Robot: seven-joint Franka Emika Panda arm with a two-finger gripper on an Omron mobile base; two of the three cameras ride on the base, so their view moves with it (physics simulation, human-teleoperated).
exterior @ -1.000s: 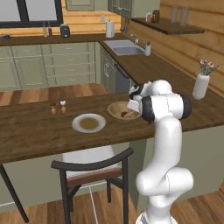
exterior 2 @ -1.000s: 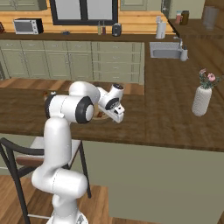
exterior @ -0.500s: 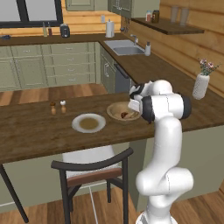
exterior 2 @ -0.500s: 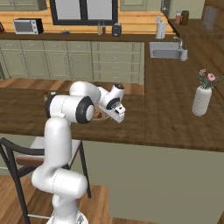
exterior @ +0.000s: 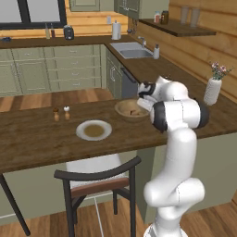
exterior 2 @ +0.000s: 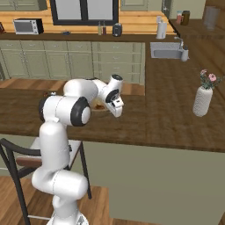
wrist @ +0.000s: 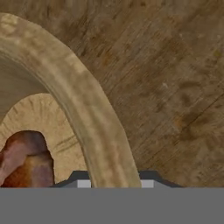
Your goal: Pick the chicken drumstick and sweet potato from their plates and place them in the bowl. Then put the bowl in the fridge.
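Observation:
The wooden bowl (exterior: 131,110) is held just above the dark wooden counter, and its thick rim (wrist: 87,113) curves across the hand view. My gripper (wrist: 114,183) is shut on that rim at the bowl's right side, one fingertip inside and one outside. The same gripper (exterior: 144,102) reaches down from the white arm (exterior 2: 115,109). Inside the bowl lies the dark reddish-brown chicken drumstick (wrist: 24,159). I cannot make out the sweet potato apart from it. One white plate (exterior: 94,130) sits left of the bowl. The fridge is out of view.
Two small shakers (exterior: 61,113) stand at the counter's far left. A white vase with flowers (exterior: 213,90) is on the right stretch of counter. A dark chair (exterior: 98,178) stands under the counter's near edge. The sink (exterior: 133,50) lies behind.
The fingers have closed onto the bowl's rim. Arm and bowl have risen slightly in both base views.

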